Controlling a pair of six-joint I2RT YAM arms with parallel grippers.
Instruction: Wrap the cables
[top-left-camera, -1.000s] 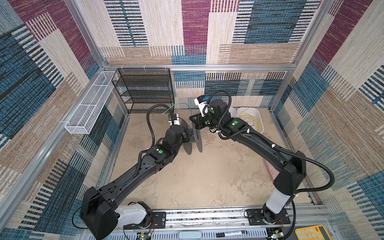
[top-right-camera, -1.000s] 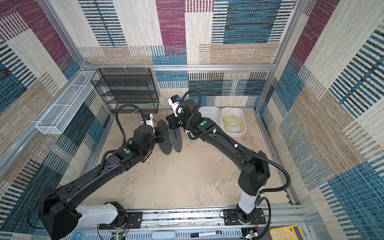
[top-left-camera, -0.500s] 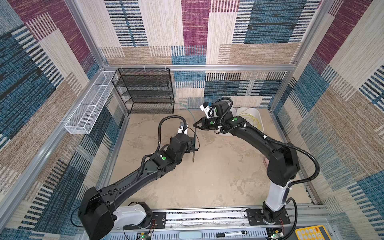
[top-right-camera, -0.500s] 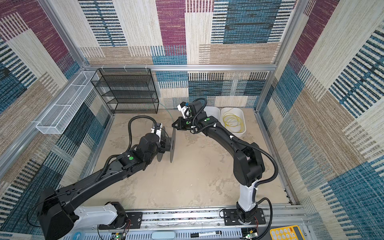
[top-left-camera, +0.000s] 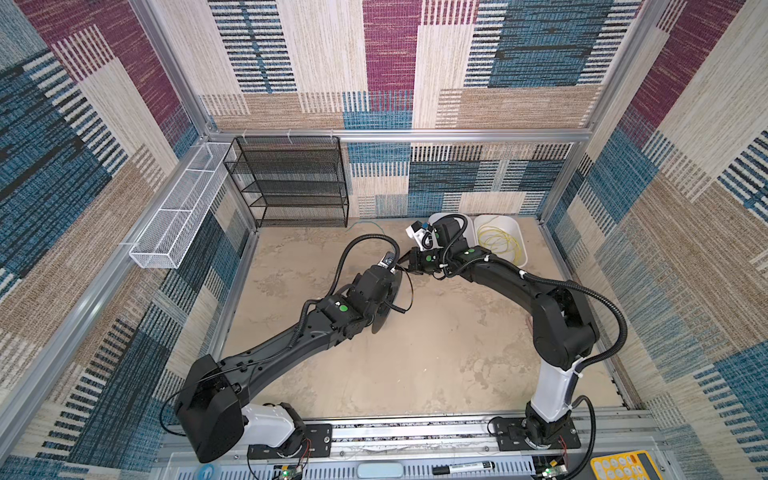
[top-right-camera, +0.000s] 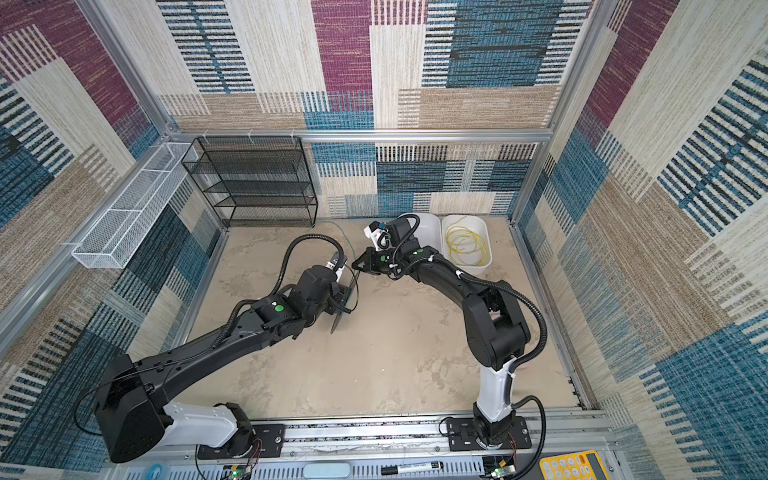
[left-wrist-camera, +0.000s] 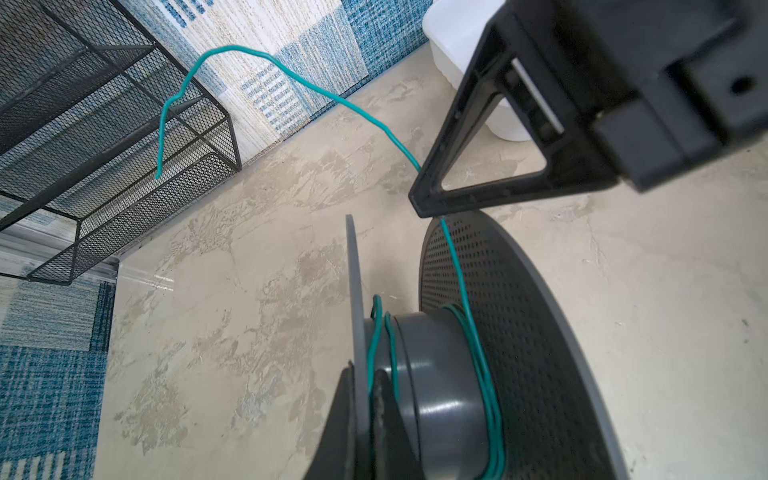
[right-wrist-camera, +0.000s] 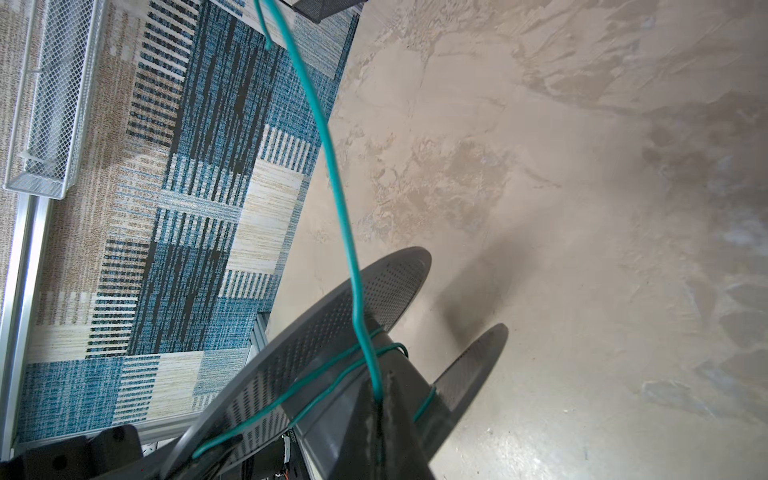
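A grey spool (left-wrist-camera: 440, 374) with two perforated flanges carries a few turns of the teal cable (left-wrist-camera: 291, 79). My left gripper (left-wrist-camera: 365, 419) is shut on one flange and holds the spool (top-left-camera: 386, 307) above the floor. Just above the spool, my right gripper (right-wrist-camera: 380, 403) is shut on the teal cable (right-wrist-camera: 332, 166). The cable's free end arcs back toward the black shelf. Both top views show the right gripper (top-right-camera: 355, 264) tip close to the spool (top-right-camera: 345, 303). The yellow cable (top-left-camera: 498, 245) lies coiled in a white bin (top-left-camera: 517, 232) at the back right.
A black mesh shelf (top-left-camera: 291, 183) stands against the back wall. A white wire basket (top-left-camera: 178, 220) hangs on the left wall. A second white bin (top-left-camera: 465, 224) sits partly behind the right wrist. A marker (top-left-camera: 461, 468) lies on the front rail.
The left arm has drawn the spool a little toward the front and turned it. The right gripper has come forward and down to the spool with the teal cable.
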